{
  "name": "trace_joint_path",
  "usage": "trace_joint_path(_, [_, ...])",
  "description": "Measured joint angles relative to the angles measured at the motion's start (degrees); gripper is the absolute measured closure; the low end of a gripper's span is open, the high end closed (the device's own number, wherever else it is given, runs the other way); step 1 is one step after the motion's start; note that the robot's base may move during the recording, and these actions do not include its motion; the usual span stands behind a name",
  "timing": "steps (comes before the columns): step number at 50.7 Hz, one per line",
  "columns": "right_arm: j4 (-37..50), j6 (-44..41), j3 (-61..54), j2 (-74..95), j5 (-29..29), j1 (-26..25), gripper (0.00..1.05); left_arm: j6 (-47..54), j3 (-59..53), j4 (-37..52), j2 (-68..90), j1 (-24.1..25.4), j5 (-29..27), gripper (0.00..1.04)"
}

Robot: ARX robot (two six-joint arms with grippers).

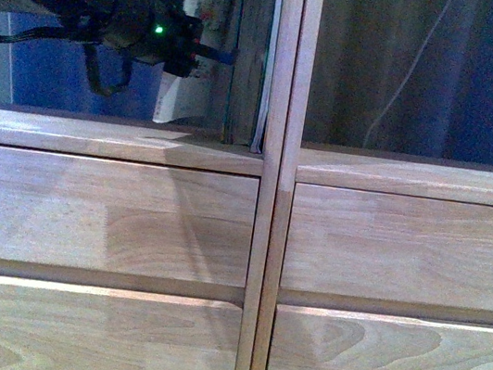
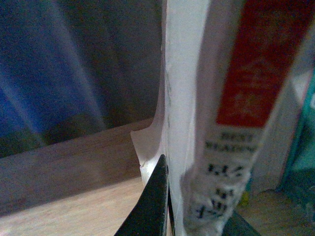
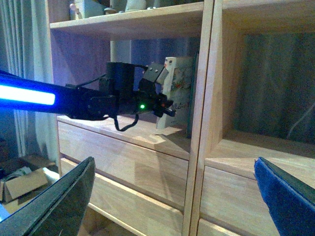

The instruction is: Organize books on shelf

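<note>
My left gripper [image 1: 213,52] reaches into the shelf's [image 1: 265,244] left cubby, shut on the thin paperback [image 1: 184,91]. Close up, one black finger [image 2: 152,206] presses the white pages, and the red-and-white spine [image 2: 246,93] stands upright just above the cubby floor. The thicker teal book [image 2: 302,147] stands just beyond it, upright against the central divider [image 1: 248,54]. From the right wrist view, the paperback's pale illustrated cover [image 3: 178,91] shows beside the left gripper [image 3: 165,105]. My right gripper [image 3: 172,206] hangs open and empty in front of the drawer fronts, well back from the shelf [image 3: 197,162].
The right cubby [image 1: 417,175] holds no books; a dark curtain and a thin cable [image 1: 405,69] show through its open back. Small objects sit on the upper shelf board [image 3: 128,19]. Cardboard boxes [image 3: 19,184] lie on the floor by the shelf unit.
</note>
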Motion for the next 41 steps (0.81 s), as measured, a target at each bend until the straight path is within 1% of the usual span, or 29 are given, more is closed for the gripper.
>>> trace_joint_path(6, [0.0,0.0,0.0,0.0,0.0,0.0,0.07,0.4,3.3,-2.0,1.5,-2.3,-3.9,0.98])
trace_joint_path(13, [0.0,0.0,0.0,0.0,0.0,0.0,0.07,0.2,7.0,-4.7,3.2,-2.4,-7.8,0.98])
trace_joint_path(17, [0.0,0.0,0.0,0.0,0.0,0.0,0.07,-0.2,8.9,-6.0,4.2,-2.1,-8.9,0.98])
trace_joint_path(27, [0.0,0.0,0.0,0.0,0.0,0.0,0.07,-1.9,10.2,-7.3,5.4,-1.6,-8.2,0.98])
trace_joint_path(41, [0.0,0.0,0.0,0.0,0.0,0.0,0.07,-2.8,9.2,-5.6,5.7,-1.7,-6.0,0.98])
